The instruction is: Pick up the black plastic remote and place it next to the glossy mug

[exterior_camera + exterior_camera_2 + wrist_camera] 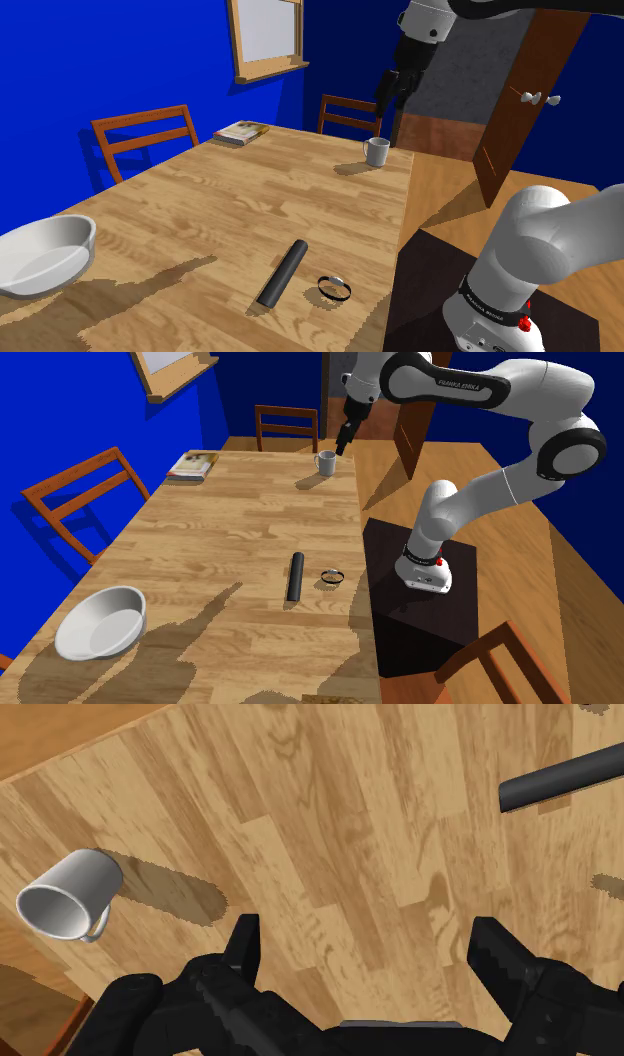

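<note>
The black remote (282,273) is a long dark bar lying on the wooden table (250,200), close to the edge by the stand. It also shows in the second exterior view (295,576) and the wrist view (562,778). A pale glossy mug (377,151) (325,463) stands upright at the table's far corner. My gripper (388,95) (343,440) hangs high in the air on the near side of the mug, far from the remote. In the wrist view the gripper (368,932) is open, its fingers wide apart with nothing between them, and the mug (70,894) lies off to one side.
A small black ring (334,288) lies beside the remote. A white bowl (45,255) sits at the near corner on the shoulder view's left, and a book (241,132) at the far edge. Wooden chairs (145,135) ring the table; a brown door (520,100) stands behind.
</note>
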Robot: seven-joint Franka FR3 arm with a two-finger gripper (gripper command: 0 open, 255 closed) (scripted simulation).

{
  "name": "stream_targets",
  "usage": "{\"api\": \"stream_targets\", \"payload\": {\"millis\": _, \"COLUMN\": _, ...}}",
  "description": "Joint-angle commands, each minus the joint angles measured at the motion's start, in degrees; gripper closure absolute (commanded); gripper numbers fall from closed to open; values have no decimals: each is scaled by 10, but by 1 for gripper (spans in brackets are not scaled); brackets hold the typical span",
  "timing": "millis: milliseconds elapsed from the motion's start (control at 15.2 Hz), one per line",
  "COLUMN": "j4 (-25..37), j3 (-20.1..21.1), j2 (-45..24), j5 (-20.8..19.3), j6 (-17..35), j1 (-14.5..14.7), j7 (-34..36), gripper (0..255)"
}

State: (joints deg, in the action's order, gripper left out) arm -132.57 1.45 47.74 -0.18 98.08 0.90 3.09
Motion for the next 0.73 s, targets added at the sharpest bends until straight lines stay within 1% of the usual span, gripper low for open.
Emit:
{"api": "stream_targets", "payload": {"millis": 0, "j4": 0, "j3": 0, "j2": 0, "j5": 0, "j6": 0, "j1": 0, "j7": 0, "gripper": 0}}
{"api": "stream_targets", "payload": {"millis": 330, "j4": -78, "j3": 84, "j2": 42, "j5": 33, "j6": 32, "j1": -16, "j7": 143, "gripper": 0}}
{"api": "stream_targets", "payload": {"millis": 660, "j4": -125, "j3": 179, "j2": 50, "j5": 79, "j6": 64, "j1": -28, "j7": 291, "gripper": 0}}
